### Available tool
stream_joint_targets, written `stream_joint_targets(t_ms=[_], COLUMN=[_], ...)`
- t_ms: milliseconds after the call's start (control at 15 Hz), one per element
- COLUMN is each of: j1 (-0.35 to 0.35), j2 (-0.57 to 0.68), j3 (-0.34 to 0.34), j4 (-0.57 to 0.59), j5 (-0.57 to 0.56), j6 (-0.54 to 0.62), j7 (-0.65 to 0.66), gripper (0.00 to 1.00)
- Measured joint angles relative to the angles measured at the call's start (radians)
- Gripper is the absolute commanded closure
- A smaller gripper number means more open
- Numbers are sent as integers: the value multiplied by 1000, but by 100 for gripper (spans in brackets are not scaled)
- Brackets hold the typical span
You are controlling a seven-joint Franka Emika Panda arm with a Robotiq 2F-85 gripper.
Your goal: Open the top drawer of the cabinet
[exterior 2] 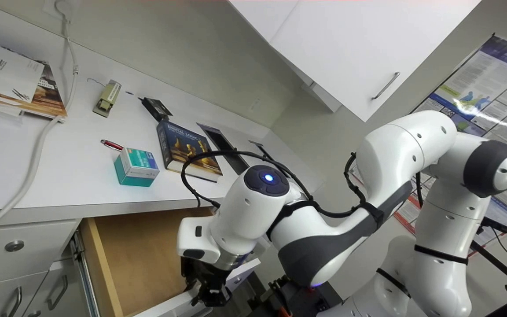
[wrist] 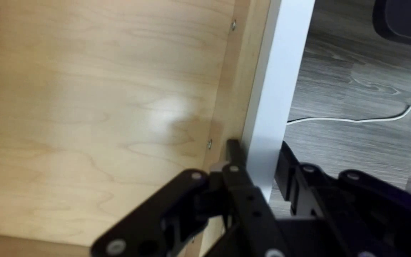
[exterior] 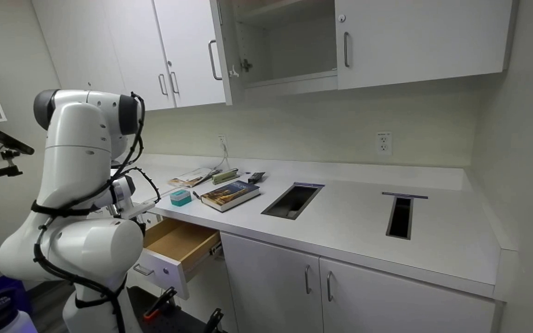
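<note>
The top drawer (exterior: 167,270) of the white cabinet (exterior: 271,277) stands pulled well out, below the countertop. Its tan wooden inside shows in both exterior views (exterior 2: 143,255) and fills the left of the wrist view (wrist: 102,107); the part I see holds nothing. My gripper (exterior 2: 207,297) is at the top edge of the drawer's white front panel. In the wrist view, the gripper (wrist: 259,157) has one finger inside the drawer and one outside, shut on the panel. In an exterior view the arm hides the gripper and the drawer's near left part.
The countertop (exterior: 363,222) bears a thick book (exterior: 230,195), a teal box (exterior: 180,198), a green stapler (exterior: 225,176) and papers. It has two dark cutouts (exterior: 293,202). An upper cupboard door (exterior: 227,51) hangs open. A white cable (exterior 2: 35,154) runs over the counter's edge.
</note>
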Motion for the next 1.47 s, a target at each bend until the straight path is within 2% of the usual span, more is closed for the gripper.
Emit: stream_joint_targets(t_ms=[600,667,800,1133,1200,1467], j1=[27,29,30,82,95,154], j2=[-52,-54,-55,-26,-21,-37], j3=[47,47,47,48,46,35], j4=[-101,-104,-106,-108,-108,-107], j5=[0,0,-3,-49,-61,-91], j6=[48,50,57,217,236,267], j7=[86,88,86,83,85,127], gripper=[93,49,41,3,0,0])
